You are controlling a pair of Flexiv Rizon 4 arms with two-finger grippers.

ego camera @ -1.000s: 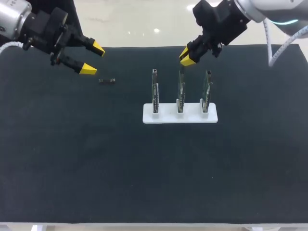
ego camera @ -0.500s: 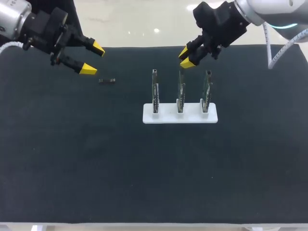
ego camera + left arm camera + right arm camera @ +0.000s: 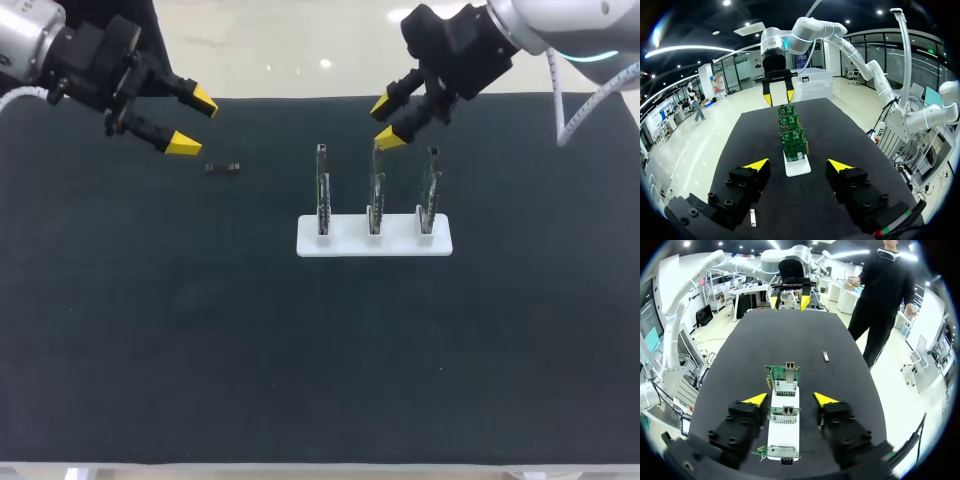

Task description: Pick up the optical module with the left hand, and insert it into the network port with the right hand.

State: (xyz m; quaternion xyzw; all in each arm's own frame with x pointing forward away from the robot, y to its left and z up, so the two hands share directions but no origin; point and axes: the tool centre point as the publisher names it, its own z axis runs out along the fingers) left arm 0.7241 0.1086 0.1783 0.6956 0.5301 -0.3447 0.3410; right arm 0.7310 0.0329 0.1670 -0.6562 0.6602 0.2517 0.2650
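Three network cards [image 3: 374, 190] stand upright in the white stand [image 3: 373, 243], and the head camera sees them only edge-on. Do the wrist cameras add anything?

Yes. The right wrist view shows the cards' green faces, with a metal network port [image 3: 788, 365] on the edge of the farthest one. The head view is too coarse for that. The stand lies under the right gripper [image 3: 789, 399], whose jaws are spread apart above the cards.

Where is the optical module [image 3: 222, 168]?

It lies flat on the black mat [image 3: 150, 330], well to the left of the stand and near the left gripper [image 3: 193, 122]. The head view puts it just beside that gripper's nearer yellow tip. The left wrist view shows it on the mat under the gripper, beside one finger and apart from it. Those jaws are spread wide too.

Does the left wrist view catch the other arm?

It does. The other arm's parted tips hang over the far end of the card row.
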